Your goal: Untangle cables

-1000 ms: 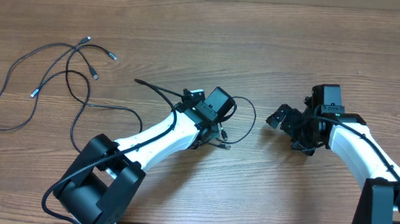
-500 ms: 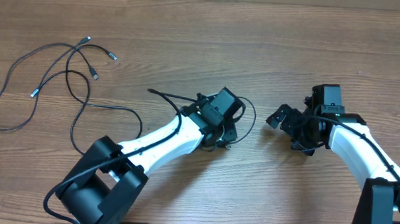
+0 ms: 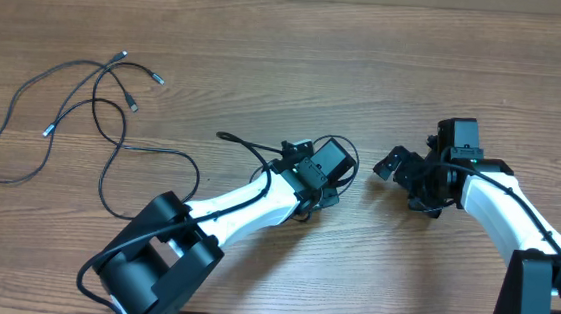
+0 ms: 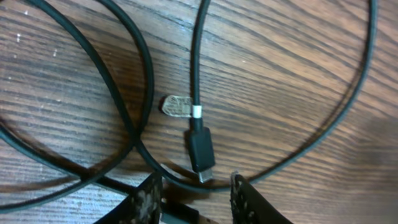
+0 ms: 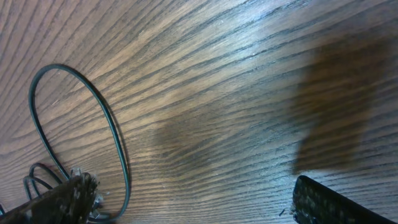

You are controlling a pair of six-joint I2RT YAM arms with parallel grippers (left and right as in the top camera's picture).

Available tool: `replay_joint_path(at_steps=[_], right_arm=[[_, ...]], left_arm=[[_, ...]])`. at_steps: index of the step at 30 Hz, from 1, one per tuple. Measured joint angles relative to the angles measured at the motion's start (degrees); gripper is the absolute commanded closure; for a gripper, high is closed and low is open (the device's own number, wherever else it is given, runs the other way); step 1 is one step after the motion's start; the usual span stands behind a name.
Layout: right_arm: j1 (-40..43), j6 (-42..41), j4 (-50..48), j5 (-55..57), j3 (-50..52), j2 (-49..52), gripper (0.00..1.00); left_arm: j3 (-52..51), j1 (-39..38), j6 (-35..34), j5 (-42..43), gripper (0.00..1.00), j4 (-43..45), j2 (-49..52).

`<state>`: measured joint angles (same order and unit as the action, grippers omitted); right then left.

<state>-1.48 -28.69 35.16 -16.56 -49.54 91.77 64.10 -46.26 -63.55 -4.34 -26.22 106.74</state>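
Observation:
Several thin black cables lie looped at the table's left, their small plug ends near the top. One more black cable runs under my left gripper and loops out beside it. In the left wrist view this cable crosses itself. Its black plug with a silver tip lies just ahead of my left gripper, whose jaws stand apart with nothing clamped between them. My right gripper hovers wide open to the right of the loop. The right wrist view shows that loop beside the left fingertip.
A small grey tag sits on the cable above the plug. Bare wooden tabletop stretches along the back. The table's far edge runs across the top. Both arm bases stand at the front edge.
My left arm has slid to the right, leaving the cable's loop in place. Its jaws have opened from a tighter gap. The right arm has stayed still.

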Motion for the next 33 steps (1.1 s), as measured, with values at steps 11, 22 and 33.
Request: replay_joint_path(at_steps=[11, 22, 33], right_arm=[[0.0, 0.0, 0.0, 0.0, 0.0, 0.0, 0.0], [0.0, 0.0, 0.0, 0.0, 0.0, 0.0, 0.0], [0.0, 0.0, 0.0, 0.0, 0.0, 0.0, 0.0]], left_arm=[[0.0, -0.3, -0.9, -2.2, 0.62, 1.8, 2.1], [1.3, 0.2, -1.1, -3.8, 0.96, 3.1, 4.0], [3.2, 6.9, -1.0, 2.0, 0.96, -3.1, 4.2]])
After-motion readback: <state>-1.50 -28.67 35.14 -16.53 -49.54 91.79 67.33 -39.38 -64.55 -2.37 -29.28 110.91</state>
